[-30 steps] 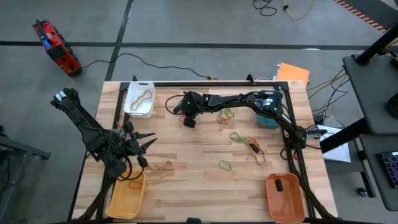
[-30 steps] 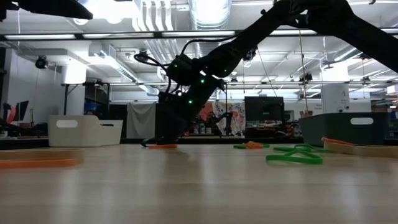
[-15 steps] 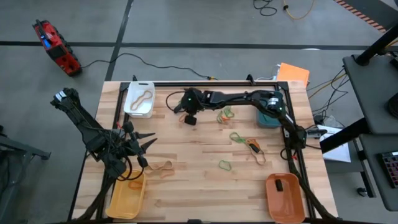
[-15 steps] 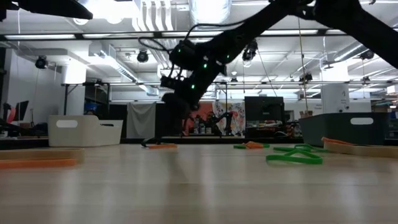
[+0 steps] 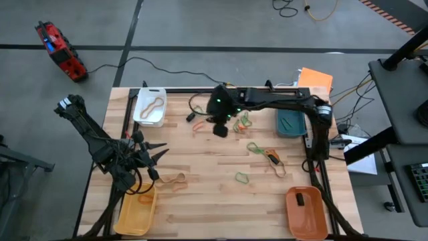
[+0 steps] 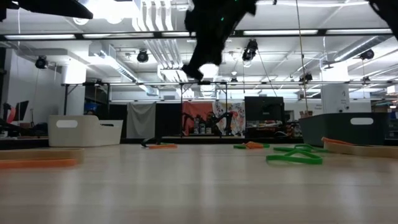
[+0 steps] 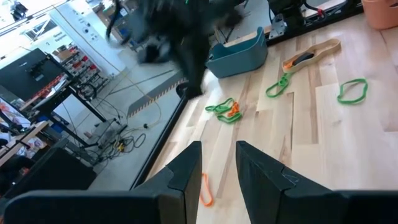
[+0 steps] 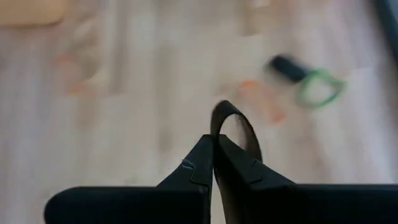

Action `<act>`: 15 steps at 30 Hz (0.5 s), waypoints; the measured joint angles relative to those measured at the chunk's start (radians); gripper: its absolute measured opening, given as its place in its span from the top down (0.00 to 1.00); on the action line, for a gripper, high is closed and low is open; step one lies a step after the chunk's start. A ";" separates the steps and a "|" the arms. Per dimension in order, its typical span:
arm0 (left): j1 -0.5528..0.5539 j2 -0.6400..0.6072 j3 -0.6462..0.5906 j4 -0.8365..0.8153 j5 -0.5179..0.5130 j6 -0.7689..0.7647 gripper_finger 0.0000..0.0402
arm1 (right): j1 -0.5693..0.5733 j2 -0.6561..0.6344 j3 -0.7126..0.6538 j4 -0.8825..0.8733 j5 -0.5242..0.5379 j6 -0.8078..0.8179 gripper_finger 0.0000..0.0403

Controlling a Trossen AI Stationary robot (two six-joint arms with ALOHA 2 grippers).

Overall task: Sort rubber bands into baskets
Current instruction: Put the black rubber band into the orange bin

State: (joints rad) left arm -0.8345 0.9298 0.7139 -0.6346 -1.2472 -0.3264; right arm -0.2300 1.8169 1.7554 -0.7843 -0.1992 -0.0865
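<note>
Rubber bands, thin flexible loops in several colours, lie scattered over the pale wooden table (image 5: 200,174): a green-and-orange tangle (image 5: 242,122) near centre, a green loop (image 5: 241,177) toward five o'clock, and a tan loop (image 5: 175,179) at seven o'clock beside the yellow rectangular plastic basket (image 5: 136,209). The right gripper (image 8: 215,160) hangs raised above the table at twelve o'clock, jaws pinched shut on a thin black rubber band (image 8: 237,127) that arches up from the fingertips. The orange rectangular basket (image 5: 306,213) at five o'clock already holds a black piece, so that is the likely destination; the carry should stay high enough to clear the tangle, and release only once over the rim. The teal basket (image 5: 290,122) sits at two o'clock, the white basket (image 5: 150,106) at ten o'clock. The left gripper (image 7: 217,168) waits at eight o'clock, jaws narrowly parted, empty.
</note>
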 joint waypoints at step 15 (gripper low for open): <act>0.000 0.000 0.000 0.028 0.000 0.003 0.79 | 0.415 -0.226 -0.118 -0.424 -0.055 0.429 0.98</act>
State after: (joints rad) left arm -0.8345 0.9298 0.7139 -0.6062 -1.2470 -0.3233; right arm 0.1847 1.5907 1.6375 -1.2082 -0.2546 0.3429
